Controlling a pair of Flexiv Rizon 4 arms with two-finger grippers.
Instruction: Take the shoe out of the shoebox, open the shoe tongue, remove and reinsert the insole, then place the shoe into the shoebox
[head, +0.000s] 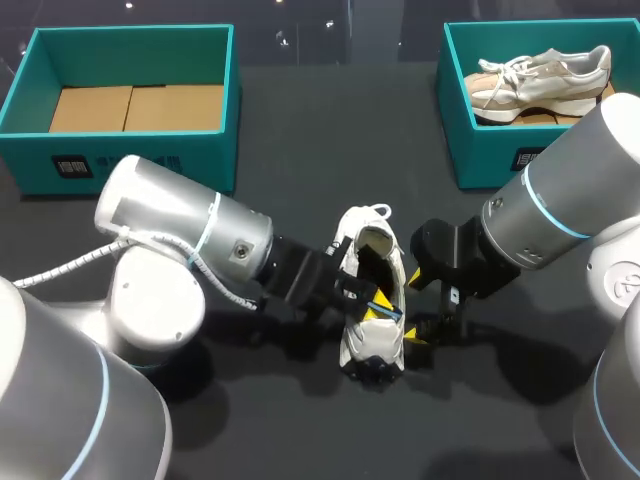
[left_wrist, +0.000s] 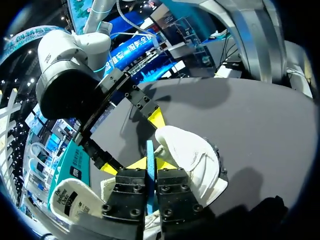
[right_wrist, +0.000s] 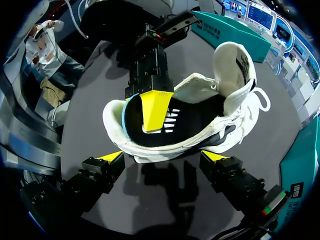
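White mesh sneaker with a black lining (head: 368, 285): where do you have it?

– Look at your left gripper (left_wrist: 151, 170). It is clamped on the sneaker's insole at the heel. One yellow-tipped finger is inside the opening against the lining and the other is inside too, with the insole's blue edge pinched between them.

– And your right gripper (right_wrist: 164, 157)?

– It is released, with the fingers spread wide. The sneaker's sole side lies just ahead of the tips, between them. You can see a thin gap on each side, so neither tip touches.

– Tongue?

– The white padded tongue (right_wrist: 235, 60) stands up at the toe end, away from your left gripper's fingers, leaving the opening wide. A lace loop hangs beside it.

– Is the sneaker resting on the dark table (head: 300, 130)?

– You can't tell whether the sole touches.

– Boxes?

– Both are well beyond the grippers. The teal shoebox with a bare cardboard floor (head: 130, 32) is past your left arm. The teal shoebox at the far right (head: 470, 150) holds a beige sneaker (head: 545, 75).
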